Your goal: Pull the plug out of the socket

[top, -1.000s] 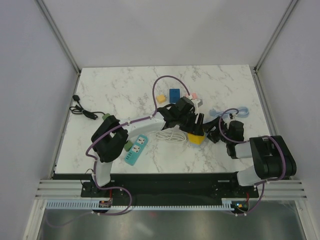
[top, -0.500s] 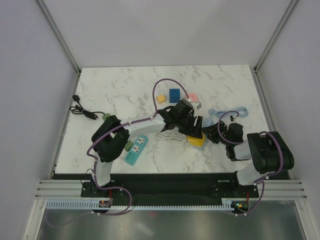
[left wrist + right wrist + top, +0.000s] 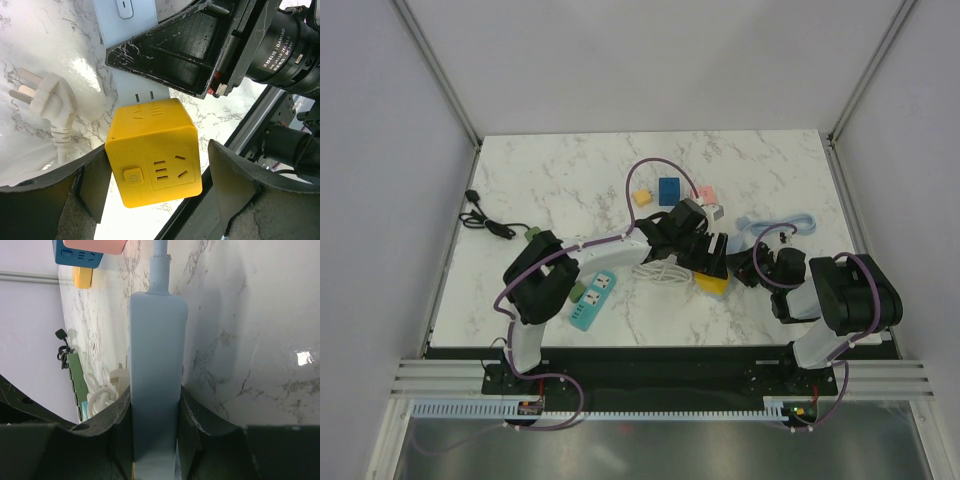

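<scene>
My right gripper point(image 3: 156, 415) clamped on blue strip point(image 3: 157, 350), long axis front-back; my left gripper point(image 3: 157, 167) straddles yellow cube point(image 3: 150, 145) plugged at strip's front end, grip unclear

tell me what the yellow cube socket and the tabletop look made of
Yellow cube socket: likely moulded plastic, smooth satin, uniform colour, rounded edges. Tabletop: glossy white marble pattern with grey veins and glare; real stone or laminate cannot be told.
</scene>
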You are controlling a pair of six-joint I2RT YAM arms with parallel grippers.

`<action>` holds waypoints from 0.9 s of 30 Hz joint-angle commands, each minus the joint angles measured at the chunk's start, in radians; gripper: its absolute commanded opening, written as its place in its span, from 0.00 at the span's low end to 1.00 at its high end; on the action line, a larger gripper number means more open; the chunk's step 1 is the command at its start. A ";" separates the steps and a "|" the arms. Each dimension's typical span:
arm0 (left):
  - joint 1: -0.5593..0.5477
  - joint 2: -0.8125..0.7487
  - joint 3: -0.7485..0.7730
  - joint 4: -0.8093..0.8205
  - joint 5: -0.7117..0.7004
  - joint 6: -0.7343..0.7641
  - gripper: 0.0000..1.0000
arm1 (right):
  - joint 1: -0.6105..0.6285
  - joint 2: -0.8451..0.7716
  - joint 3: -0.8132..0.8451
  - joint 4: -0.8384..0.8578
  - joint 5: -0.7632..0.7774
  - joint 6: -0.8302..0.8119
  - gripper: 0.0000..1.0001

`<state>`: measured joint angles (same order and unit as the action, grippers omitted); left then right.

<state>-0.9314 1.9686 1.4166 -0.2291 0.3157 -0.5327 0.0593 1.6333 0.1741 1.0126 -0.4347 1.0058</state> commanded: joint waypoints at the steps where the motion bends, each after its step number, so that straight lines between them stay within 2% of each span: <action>1: -0.020 0.009 0.012 0.051 0.054 -0.016 0.82 | -0.003 0.008 -0.008 0.052 -0.012 -0.022 0.00; 12: -0.052 0.018 -0.002 -0.013 -0.053 0.011 0.84 | -0.007 0.003 -0.015 0.063 -0.013 -0.021 0.00; 18: -0.073 0.041 0.002 -0.024 -0.073 0.020 0.79 | -0.009 0.005 -0.019 0.073 -0.016 -0.021 0.00; 23: -0.078 0.065 0.021 -0.024 -0.056 0.016 0.62 | -0.009 0.002 -0.024 0.081 -0.015 -0.021 0.00; 24: -0.076 0.072 0.027 -0.024 -0.056 0.016 0.55 | -0.007 -0.001 -0.027 0.084 -0.016 -0.022 0.00; 25: -0.078 0.070 0.028 -0.026 -0.061 0.016 0.39 | -0.009 -0.004 -0.028 0.087 -0.015 -0.024 0.00; 27: -0.072 0.056 0.033 -0.029 -0.072 0.016 0.22 | -0.009 -0.012 -0.033 0.087 -0.004 -0.027 0.00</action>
<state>-0.9794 2.0003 1.4261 -0.2531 0.2302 -0.5320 0.0483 1.6337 0.1516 1.0439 -0.4404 0.9985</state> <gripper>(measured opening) 0.713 0.396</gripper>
